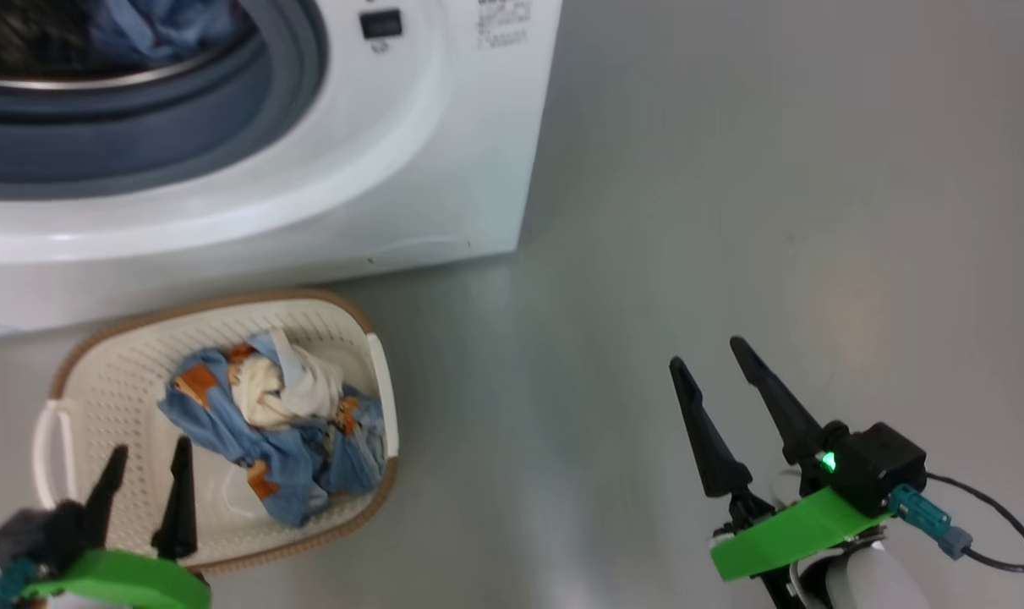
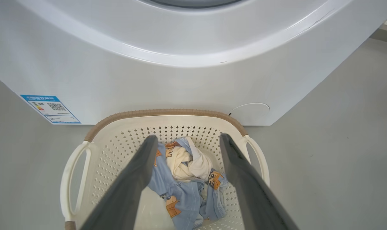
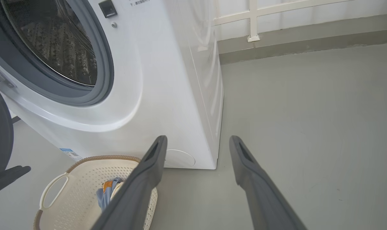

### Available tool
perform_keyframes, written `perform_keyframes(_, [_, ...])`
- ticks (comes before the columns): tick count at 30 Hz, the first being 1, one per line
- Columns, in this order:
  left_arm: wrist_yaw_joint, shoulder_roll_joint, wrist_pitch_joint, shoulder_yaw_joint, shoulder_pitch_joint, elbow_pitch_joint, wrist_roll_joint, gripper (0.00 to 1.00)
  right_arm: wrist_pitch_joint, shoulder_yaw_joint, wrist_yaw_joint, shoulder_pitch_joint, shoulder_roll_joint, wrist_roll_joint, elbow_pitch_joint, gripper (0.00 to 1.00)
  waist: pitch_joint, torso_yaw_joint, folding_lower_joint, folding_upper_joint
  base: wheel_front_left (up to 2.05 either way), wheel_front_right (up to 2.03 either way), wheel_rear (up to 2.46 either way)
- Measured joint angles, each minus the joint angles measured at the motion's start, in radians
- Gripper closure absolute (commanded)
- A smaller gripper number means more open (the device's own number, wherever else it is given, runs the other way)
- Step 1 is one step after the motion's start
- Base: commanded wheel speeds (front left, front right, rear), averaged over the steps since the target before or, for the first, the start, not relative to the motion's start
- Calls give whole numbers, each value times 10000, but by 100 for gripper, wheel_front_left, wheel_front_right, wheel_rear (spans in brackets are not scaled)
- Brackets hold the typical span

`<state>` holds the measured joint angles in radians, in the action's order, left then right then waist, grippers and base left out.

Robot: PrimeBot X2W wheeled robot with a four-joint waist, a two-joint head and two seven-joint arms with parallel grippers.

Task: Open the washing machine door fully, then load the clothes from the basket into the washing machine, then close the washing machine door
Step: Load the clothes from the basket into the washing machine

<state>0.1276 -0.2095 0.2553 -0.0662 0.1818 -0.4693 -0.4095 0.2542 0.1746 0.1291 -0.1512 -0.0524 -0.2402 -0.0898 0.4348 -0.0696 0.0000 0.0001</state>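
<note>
This is looking like a home laundry corner or utility room. A white front-loading washing machine (image 1: 427, 152) is standing on a bare, smooth grey floor (image 1: 731, 211), its steel drum (image 3: 62, 48) showing through the open mouth. Just in front of the washing machine a cream basket (image 1: 224, 303) is sitting on the floor, holding crumpled clothes (image 1: 292, 440). Behind the washing machine a pale wall (image 3: 308, 12) with a grey skirting band (image 3: 308, 35) is running along the floor's edge.

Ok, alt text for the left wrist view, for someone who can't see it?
The left gripper, dark fingers spread open, points at a blue-and-white clothes bundle in the cream basket. The basket sits on grey floor before the white washing machine, with its blue sticker and round flap.
</note>
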Motion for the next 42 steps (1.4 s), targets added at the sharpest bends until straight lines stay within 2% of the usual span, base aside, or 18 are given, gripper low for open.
perform_keyframes(14, [0,-1275,0,-1145,2322,-1202,-1689,0,2,188,0,-592,-2,-92,600,0,2202,-474,0,0,0,0,0])
perform_keyframes(27, [0,-2458,0,-3279,4077,-2575,-3292,0,2,393,0,-748,0,-199,1187,0,3832,-948,0,0,0,0,0])
perform_keyframes(31, [0,-2903,-81,-4270,4628,-3070,-3975,0,4,462,0,-747,0,-203,1423,0,4311,-1132,0,0,0,0,0])
perform_keyframes(37, [0,-3488,-88,-5058,5676,-3785,-4694,0,4,579,0,-749,4,-276,1624,0,4932,-1387,0,0,0,0,0])
perform_keyframes(42, [2,-3668,-291,-5486,6167,-4405,-5279,0,4,583,0,-749,8,-387,1726,0,5333,-1560,0,0,0,0,0])
